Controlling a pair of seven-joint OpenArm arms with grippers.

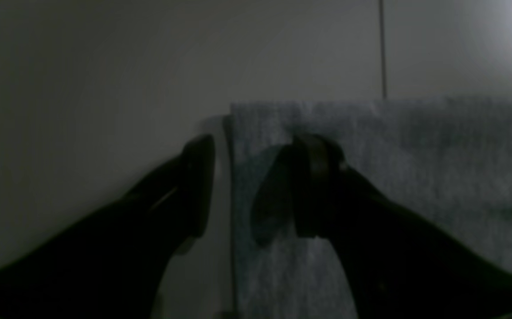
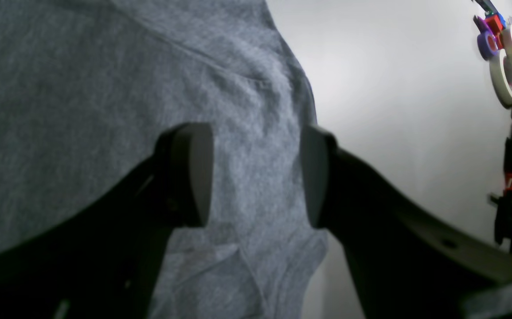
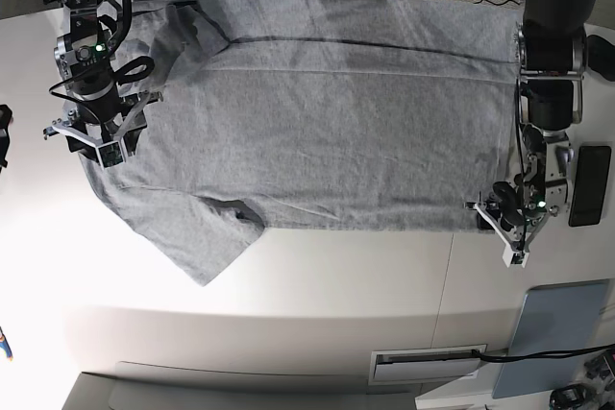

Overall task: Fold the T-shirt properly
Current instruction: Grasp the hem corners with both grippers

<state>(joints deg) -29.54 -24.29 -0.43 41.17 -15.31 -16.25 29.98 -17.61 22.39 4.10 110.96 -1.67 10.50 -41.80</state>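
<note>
White tabletop point(image 3: 336, 276) bears wrinkled heather-grey T-shirt point(image 3: 327, 122).

My two arms black and jointed, looped black cables along them, small green lights glowing near each wrist, pale metal brackets, my left hand point(image 1: 256, 186) and right hand point(image 2: 256, 175) with dark curved fingers, flat pads
</note>
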